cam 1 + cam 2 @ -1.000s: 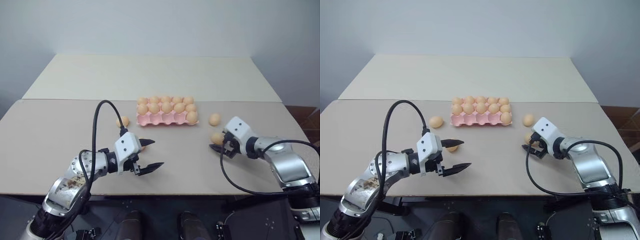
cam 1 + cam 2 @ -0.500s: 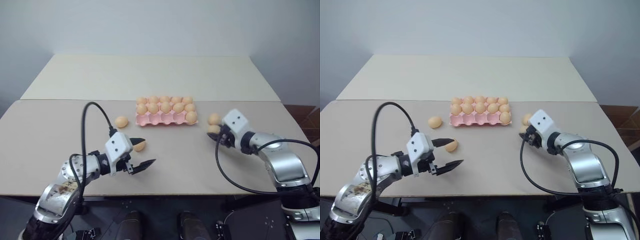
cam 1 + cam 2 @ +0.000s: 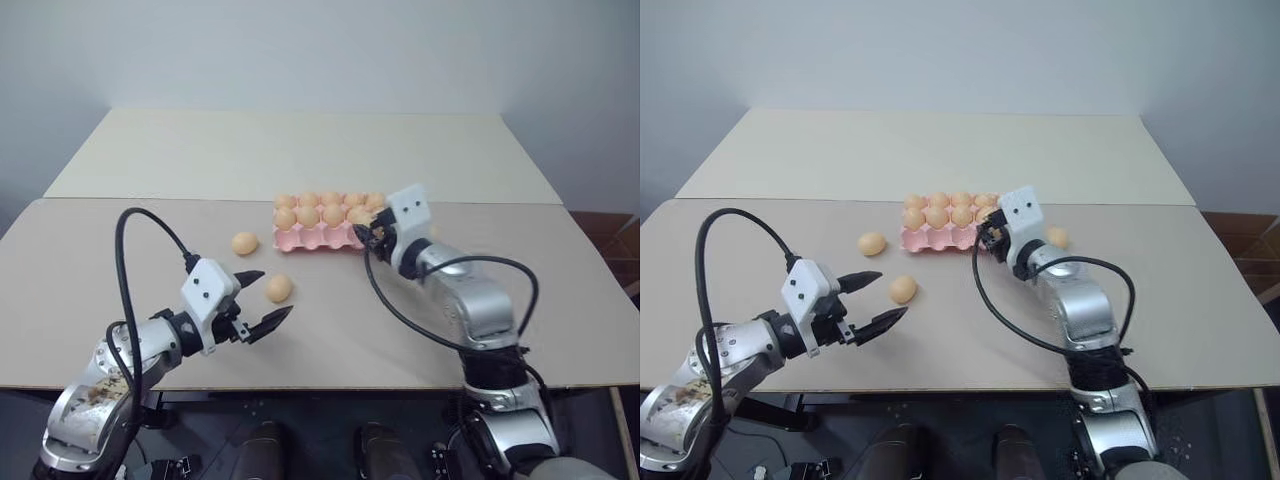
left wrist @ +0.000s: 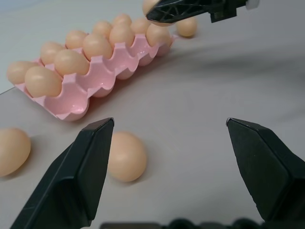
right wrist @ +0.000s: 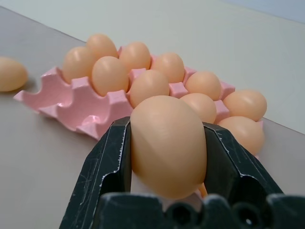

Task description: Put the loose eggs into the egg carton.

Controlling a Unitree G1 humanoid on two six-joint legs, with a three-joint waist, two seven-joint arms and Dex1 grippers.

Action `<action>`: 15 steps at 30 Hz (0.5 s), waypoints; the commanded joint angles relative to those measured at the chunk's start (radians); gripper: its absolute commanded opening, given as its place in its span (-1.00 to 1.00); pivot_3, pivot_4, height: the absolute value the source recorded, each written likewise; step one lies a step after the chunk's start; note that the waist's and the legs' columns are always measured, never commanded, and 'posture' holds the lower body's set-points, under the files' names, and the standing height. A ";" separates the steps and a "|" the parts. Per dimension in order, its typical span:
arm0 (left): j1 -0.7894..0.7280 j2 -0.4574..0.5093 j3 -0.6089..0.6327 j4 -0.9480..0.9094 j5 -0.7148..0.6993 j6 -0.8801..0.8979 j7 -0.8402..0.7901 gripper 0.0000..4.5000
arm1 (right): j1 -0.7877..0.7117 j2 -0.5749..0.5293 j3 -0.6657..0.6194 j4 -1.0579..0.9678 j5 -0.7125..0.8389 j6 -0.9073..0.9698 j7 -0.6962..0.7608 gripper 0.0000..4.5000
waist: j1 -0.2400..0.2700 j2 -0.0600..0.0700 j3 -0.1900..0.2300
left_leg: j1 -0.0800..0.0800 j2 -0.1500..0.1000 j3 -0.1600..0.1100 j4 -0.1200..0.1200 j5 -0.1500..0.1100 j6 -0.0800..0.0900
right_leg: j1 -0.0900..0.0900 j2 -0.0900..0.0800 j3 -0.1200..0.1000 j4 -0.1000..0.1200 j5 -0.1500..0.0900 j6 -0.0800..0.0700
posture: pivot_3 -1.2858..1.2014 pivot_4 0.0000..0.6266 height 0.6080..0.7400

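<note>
So the right tool [image 5: 167,157] has an egg [image 5: 167,145] pinched between its two black fingers, one finger on each side of the shell, and it's hanging at the near right corner of the pink egg carton [image 3: 318,238]. From the right wrist view the held egg sits just in front of the carton's near row, above the tabletop [image 3: 420,310], not in a cup.

The carton sits around the middle of the tabletop, long side facing the robot. Its two far rows look packed with eggs, while the near row is mostly bare pink cups, which you can see nicely in the left wrist view.

Loose eggs on the tabletop: one [image 3: 244,243] just off the carton's left end, another [image 3: 279,288] nearer the robot and a bit right of that, and a third [image 3: 1057,237] off the carton's right end, peeking out past the right arm.

The left tool [image 3: 258,299] is spread wide with nothing in it, hovering low over the tabletop. That nearer loose egg lies right beside one of its fingers [image 4: 78,179]; whether they're touching I can't tell.
</note>
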 commanded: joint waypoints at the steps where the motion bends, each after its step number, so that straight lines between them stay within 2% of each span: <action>1: 0.001 0.006 0.002 -0.042 0.011 -0.016 0.014 0.83 | -0.040 0.011 -0.004 0.063 -0.022 -0.087 -0.020 -0.17 | 0.001 0.000 0.000 | 0.000 0.000 0.000 0.000 0.000 0.000 | 0.000 0.000 0.000 0.000 0.000 0.000 | 0.03 -0.52 1.00; 14: 0.005 0.005 -0.018 -0.060 0.020 -0.014 0.049 0.83 | -0.101 0.035 0.039 0.236 -0.068 -0.211 0.003 -0.17 | -0.003 0.000 0.000 | 0.000 0.000 0.000 0.000 0.000 0.000 | -0.001 0.000 0.000 0.000 0.000 0.000 | 0.03 -0.52 1.00; 15: 0.006 0.006 -0.019 -0.060 0.021 -0.015 0.050 0.83 | -0.103 0.038 0.039 0.242 -0.071 -0.216 0.003 -0.02 | -0.003 0.000 0.000 | 0.000 0.000 0.000 0.000 0.000 0.000 | -0.001 0.000 0.000 0.000 0.000 0.000 | 0.03 -0.52 1.00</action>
